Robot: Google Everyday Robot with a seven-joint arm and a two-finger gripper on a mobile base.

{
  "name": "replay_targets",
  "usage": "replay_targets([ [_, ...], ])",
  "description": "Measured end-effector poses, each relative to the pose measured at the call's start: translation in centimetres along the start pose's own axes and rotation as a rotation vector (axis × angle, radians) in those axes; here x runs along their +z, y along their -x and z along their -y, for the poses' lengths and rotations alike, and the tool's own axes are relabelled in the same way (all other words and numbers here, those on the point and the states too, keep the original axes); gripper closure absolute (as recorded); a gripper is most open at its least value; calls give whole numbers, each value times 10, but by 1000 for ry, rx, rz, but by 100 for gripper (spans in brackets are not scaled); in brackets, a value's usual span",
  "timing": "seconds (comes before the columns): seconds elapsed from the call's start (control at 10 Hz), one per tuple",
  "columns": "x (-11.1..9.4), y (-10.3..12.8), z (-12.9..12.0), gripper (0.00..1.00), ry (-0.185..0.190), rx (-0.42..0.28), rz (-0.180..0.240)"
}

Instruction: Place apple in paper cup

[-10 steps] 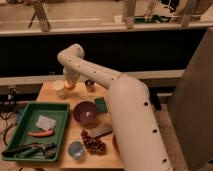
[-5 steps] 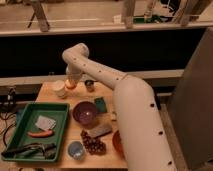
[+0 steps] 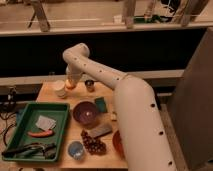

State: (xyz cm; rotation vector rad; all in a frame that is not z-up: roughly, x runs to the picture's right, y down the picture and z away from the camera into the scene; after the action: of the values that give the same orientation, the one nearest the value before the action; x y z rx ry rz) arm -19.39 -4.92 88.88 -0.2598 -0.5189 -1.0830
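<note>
Apple [image 3: 70,85] now showing under pincer [image 3: 70,80], just beside paper cup [image 3: 60,89], not inside; pincer grip: can't tell.

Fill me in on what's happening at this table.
The robot's white arm reaches across the wooden table, its tool at the far left corner. A small round orange-yellow apple is right at the tool's tip, beside the short white paper cup. The apple is not yet in the cup.
</note>
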Motion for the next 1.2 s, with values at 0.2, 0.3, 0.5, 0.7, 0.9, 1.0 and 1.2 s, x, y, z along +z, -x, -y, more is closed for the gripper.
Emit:
replay_targets([
  [0.2, 0, -1, -1, 99, 0, 1, 0],
  [0.3, 0, 0, -1, 99, 0, 1, 0],
  [0.5, 0, 0, 0, 99, 0, 0, 0],
  [0.7, 0, 0, 0, 99, 0, 1, 0],
  [0.9, -2, 0, 1, 99, -12, -2, 2],
  [1.0, -11, -1, 0, 99, -43, -6, 4],
  [1.2, -25, -3, 7, 99, -51, -22, 6],
])
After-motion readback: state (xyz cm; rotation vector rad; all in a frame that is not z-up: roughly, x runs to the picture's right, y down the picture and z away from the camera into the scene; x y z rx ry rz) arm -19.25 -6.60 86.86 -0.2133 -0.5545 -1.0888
